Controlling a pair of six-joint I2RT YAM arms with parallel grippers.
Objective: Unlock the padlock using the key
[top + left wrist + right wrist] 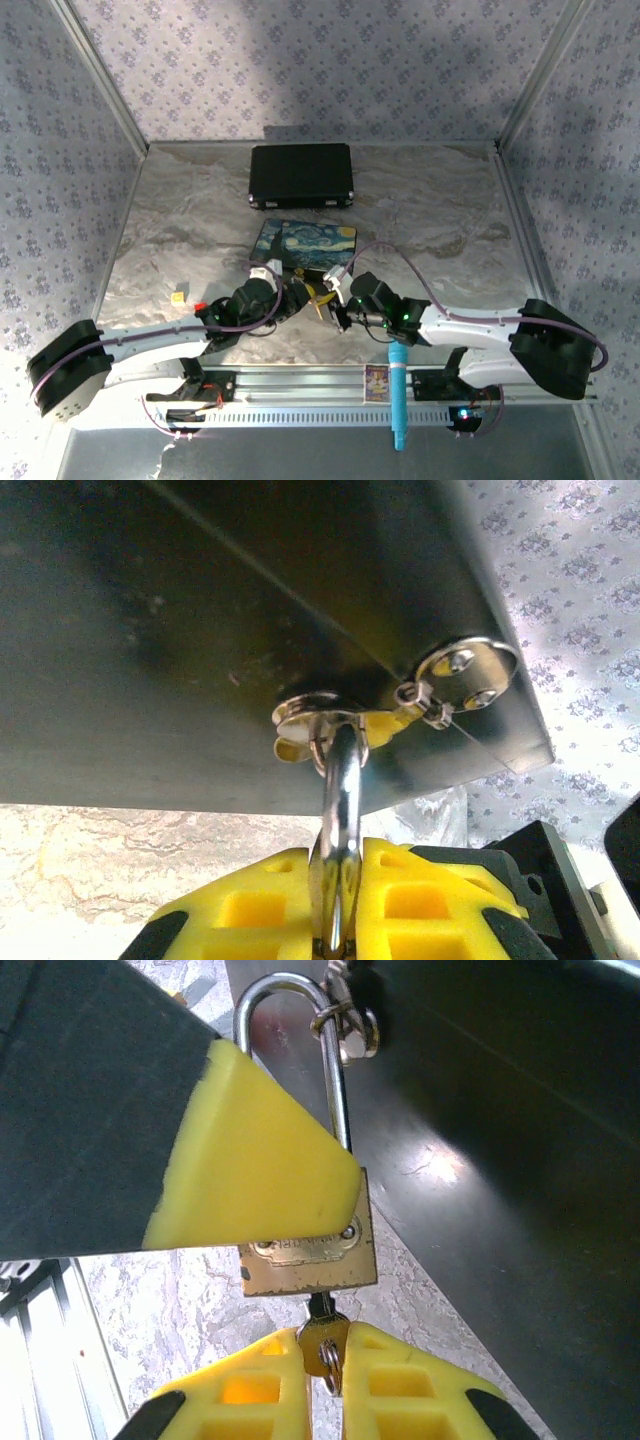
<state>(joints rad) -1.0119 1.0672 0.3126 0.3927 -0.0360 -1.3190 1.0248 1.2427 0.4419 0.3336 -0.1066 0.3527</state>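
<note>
The brass padlock [312,1265] hangs by its silver shackle [285,1000] from a ring on the painted box [305,243]. My left gripper [338,880] is shut on the padlock, which I see edge-on in the left wrist view, its shackle [340,770] rising to the box's ring. One left finger [255,1165] covers the upper part of the brass body. The key [320,1345] has its blade in the bottom of the padlock. My right gripper [326,1338] is shut on the key's head, just below the lock. In the top view both grippers meet at the box's near edge [325,300].
A black case [302,175] lies behind the painted box. A small yellow cube [178,297] and a red block [200,305] sit beside the left arm. A blue tool [398,395] lies across the front metal rail [300,385]. Patterned walls enclose the table.
</note>
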